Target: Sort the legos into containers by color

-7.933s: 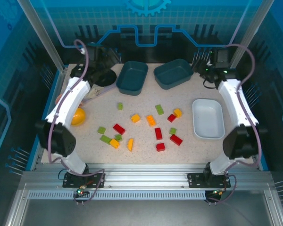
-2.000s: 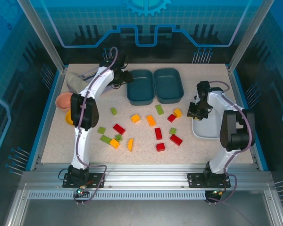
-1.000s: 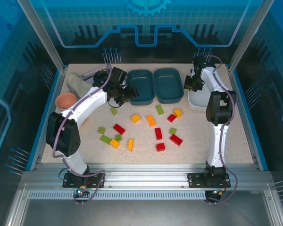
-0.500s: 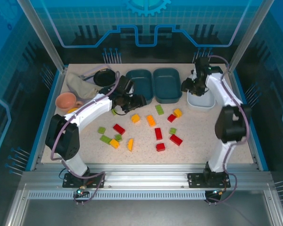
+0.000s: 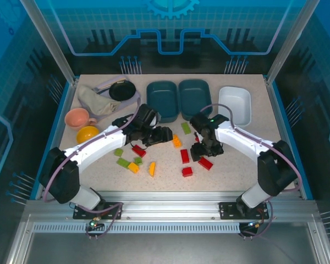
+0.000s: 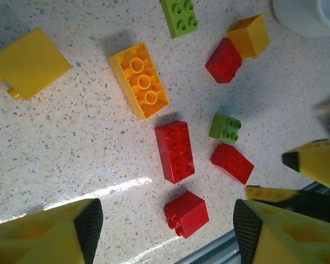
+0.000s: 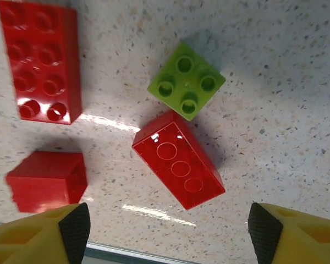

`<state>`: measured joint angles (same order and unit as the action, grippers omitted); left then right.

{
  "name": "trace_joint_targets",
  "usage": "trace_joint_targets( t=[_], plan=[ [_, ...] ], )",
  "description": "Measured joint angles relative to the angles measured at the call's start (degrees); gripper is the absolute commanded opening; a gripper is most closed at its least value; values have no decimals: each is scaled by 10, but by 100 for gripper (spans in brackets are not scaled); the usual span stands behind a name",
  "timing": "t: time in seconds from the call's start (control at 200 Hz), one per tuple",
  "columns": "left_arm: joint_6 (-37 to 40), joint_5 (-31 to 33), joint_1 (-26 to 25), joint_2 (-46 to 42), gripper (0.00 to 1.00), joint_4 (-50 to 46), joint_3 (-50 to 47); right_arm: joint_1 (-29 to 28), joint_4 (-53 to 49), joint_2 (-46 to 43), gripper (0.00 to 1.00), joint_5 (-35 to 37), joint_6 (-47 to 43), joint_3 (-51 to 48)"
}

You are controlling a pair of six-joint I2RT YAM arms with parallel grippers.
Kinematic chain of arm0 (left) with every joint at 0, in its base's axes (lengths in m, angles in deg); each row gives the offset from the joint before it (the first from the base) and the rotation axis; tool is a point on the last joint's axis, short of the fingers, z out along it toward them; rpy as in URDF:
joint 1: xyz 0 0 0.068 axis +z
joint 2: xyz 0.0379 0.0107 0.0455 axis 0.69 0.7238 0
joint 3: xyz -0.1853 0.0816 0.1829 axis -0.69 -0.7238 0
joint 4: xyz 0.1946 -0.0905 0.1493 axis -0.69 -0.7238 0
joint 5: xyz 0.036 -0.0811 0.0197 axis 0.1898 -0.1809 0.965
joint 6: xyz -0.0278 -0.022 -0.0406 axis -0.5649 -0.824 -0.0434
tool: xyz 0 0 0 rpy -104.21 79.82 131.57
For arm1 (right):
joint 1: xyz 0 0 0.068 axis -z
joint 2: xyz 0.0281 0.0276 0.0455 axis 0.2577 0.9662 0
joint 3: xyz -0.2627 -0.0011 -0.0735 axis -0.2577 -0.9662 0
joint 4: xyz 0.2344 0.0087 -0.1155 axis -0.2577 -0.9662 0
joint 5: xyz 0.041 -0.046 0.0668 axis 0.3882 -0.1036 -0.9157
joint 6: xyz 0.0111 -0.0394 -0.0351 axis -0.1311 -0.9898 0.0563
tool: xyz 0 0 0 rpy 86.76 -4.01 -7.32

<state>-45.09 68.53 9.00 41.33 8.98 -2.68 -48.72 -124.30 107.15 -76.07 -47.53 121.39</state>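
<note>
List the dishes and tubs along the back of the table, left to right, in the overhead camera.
black round dish → left dark teal tub → right dark teal tub → white tub

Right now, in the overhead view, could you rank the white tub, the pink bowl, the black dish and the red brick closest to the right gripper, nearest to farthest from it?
1. The red brick, just on the near side of the right gripper.
2. The white tub, back right.
3. The black dish, back left.
4. The pink bowl, far left.
</note>
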Motion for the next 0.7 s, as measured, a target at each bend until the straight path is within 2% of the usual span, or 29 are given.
trace_joint_targets(
  t=[0.155, 0.265, 0.7],
  plan=[
    [0, -9, 0, -31, 70, 7, -22, -11, 0, 51, 80, 16, -10, -6],
    [-1, -14, 0, -53, 70, 9, -40, -11, 1, 75, 76, 26, -19, -6],
    [-14, -19, -1, -92, 71, 26, -77, 3, 20, 125, 44, 31, -56, -6]
  ],
)
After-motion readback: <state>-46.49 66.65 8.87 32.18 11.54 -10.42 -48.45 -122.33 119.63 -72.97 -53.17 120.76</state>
